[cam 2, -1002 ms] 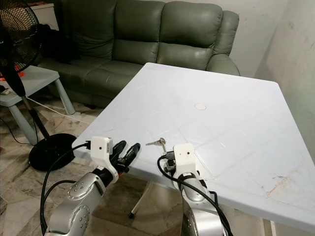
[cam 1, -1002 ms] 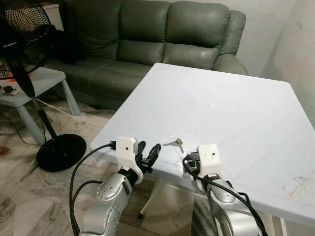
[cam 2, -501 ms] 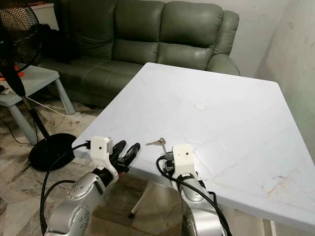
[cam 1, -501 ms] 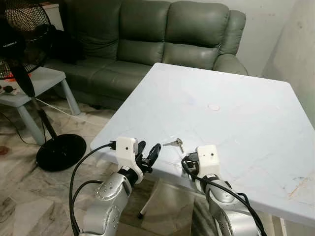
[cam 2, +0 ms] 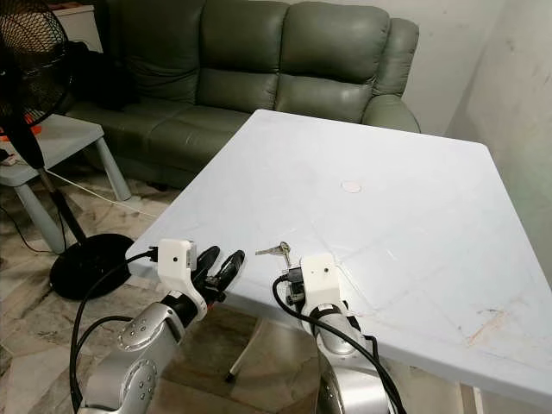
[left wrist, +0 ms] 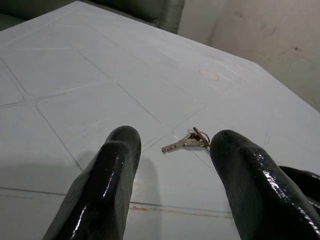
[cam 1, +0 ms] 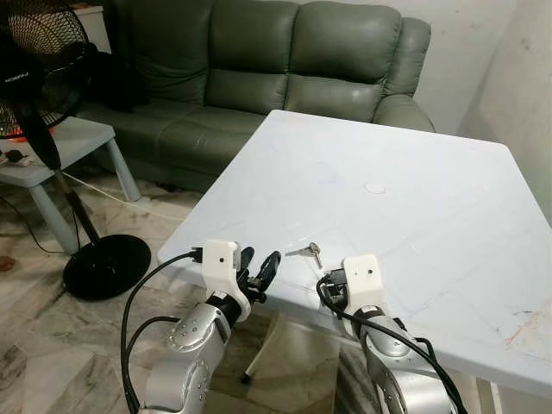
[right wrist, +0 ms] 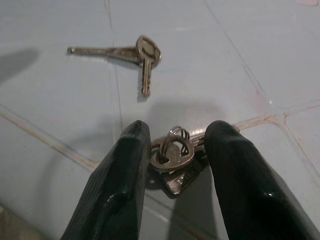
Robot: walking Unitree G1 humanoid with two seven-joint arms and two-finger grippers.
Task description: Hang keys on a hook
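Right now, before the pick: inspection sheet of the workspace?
Surface: white table, scuffed, rust-coloured stains near its right edge.
Job's things: loose keys flat on the table near the front edge; second key bunch between the right gripper's fingers. Hook: nothing seen.
Clutter: nothing seen.
Grippers: left gripper open at the table's front edge; right gripper open around the key bunch, grip not confirmed.
Cables: black cables along both arms; cord on the floor.
Surroundings: green sofa, standing fan, side table.
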